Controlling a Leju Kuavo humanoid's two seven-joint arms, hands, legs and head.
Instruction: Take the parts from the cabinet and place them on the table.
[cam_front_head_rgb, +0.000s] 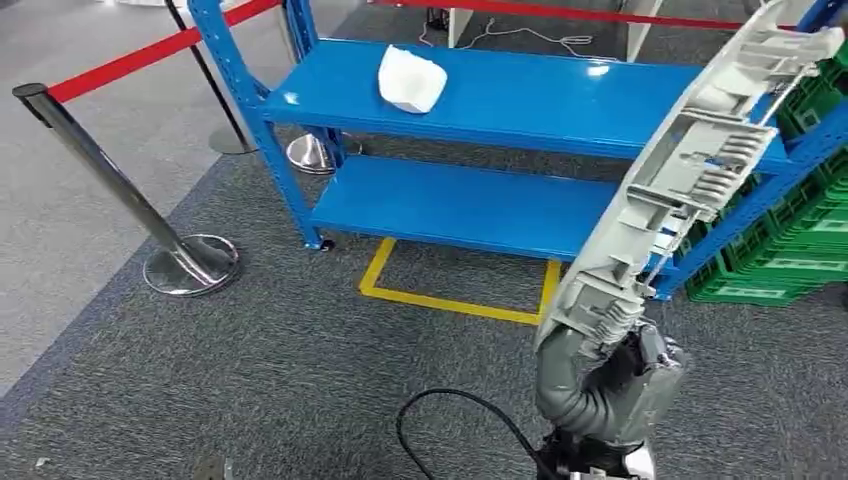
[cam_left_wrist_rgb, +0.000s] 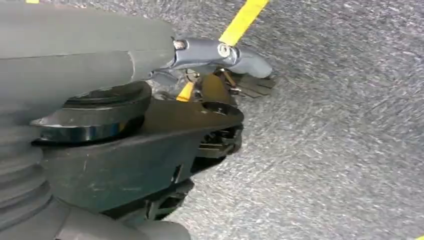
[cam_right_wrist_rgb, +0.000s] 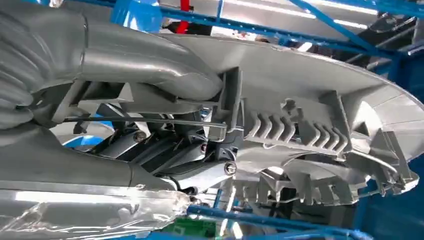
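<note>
The robot's right hand (cam_front_head_rgb: 612, 368) grips a long grey ribbed part (cam_front_head_rgb: 690, 170) upright before the blue shelves (cam_front_head_rgb: 520, 95); it should stay firmly held and clear them; its left hand (cam_left_wrist_rgb: 215, 65) hangs over carpet, grip unclear.

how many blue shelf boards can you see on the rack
2. The upper shelf carries a white part; the lower shelf sits below it. The long grey part hides their right ends.
</note>
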